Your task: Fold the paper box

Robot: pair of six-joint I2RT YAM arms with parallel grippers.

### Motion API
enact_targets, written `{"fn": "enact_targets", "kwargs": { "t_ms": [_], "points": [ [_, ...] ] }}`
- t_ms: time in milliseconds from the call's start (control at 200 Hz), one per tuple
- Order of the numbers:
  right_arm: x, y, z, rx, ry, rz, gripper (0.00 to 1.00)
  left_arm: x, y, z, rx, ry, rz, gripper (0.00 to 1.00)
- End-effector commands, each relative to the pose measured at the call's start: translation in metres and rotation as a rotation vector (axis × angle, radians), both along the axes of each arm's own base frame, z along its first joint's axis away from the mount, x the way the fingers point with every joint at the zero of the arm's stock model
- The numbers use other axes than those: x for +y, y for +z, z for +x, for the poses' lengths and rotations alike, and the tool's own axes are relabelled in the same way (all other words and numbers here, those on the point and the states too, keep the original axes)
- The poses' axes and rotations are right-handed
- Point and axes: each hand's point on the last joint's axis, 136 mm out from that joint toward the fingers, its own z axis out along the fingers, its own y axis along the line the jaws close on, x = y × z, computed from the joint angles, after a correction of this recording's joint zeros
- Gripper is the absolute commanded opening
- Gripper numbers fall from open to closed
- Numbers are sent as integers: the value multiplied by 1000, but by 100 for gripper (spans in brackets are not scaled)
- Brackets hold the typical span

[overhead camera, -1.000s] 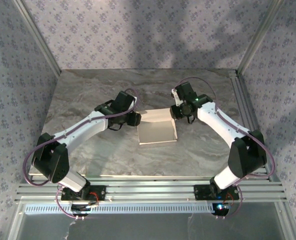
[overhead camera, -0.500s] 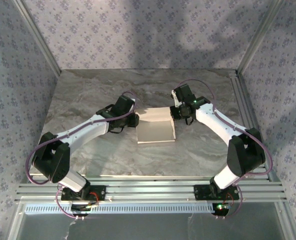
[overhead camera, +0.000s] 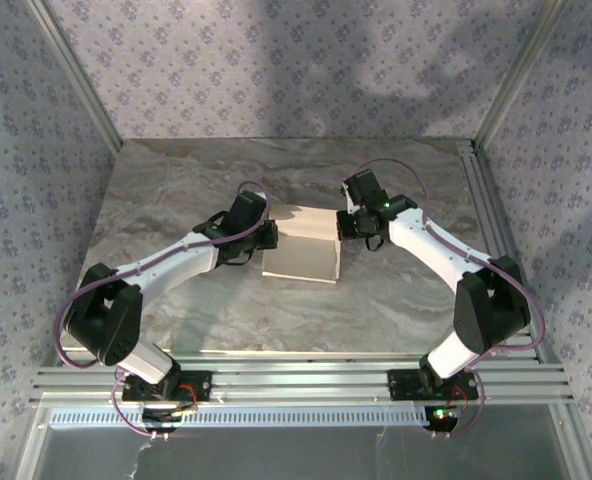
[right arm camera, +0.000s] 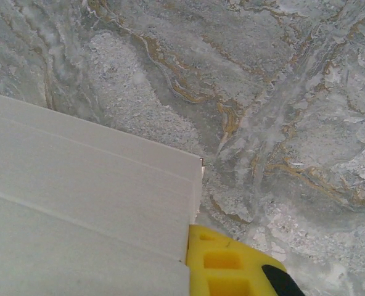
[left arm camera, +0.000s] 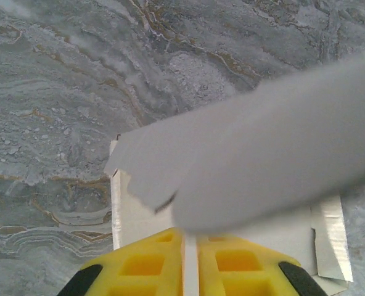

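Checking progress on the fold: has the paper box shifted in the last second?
Yes. In the top view the paper box has slid left and slightly farther back, widening its gap to the aluminium rail on the right.

Soft, even light is falling from above on my counter (overhead camera: pixel 176 180), throwing faint shadows across the back wall (overhead camera: pixel 306 60). In my left wrist view, the paper box (left arm camera: pixel 281 142) is blurring close-up; my right wrist view is rendering sharply.
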Motion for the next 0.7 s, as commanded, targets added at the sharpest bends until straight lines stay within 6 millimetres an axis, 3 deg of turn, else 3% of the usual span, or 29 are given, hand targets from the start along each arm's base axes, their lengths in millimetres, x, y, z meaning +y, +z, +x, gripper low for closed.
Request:
{"fn": "enact_targets", "kwargs": {
  "t_ms": [0, 40, 155, 235, 330, 530, 695],
  "points": [
    [-2, -3, -1, -12, -8, -42, 0, 2, 8, 2, -13, 23, -49, 13],
    [-4, -3, -1, -18, 2, -75, 0, 6, 14, 1, -22, 31, -44, 18],
    [-10, -4, -1, -22, 39, -142, 0, 25, 29, -5, -47, 34, 16, 45],
    [-8, -4, -1, -26, 77, -151, 0, 40, 26, -6, -27, 37, 58, 56],
    [-4, -2, 1, -26, 102, -139, 0, 48, 20, -5, -39, 19, 72, 60],
    [0, -5, 1, 11, 141, -132, 0, 32, 9, 8, -136, -106, 45, 63],
    [-1, -6, 3, 23, 144, -133, 0, 25, 3, 24, -128, -113, 43, 52]
  ]
}}
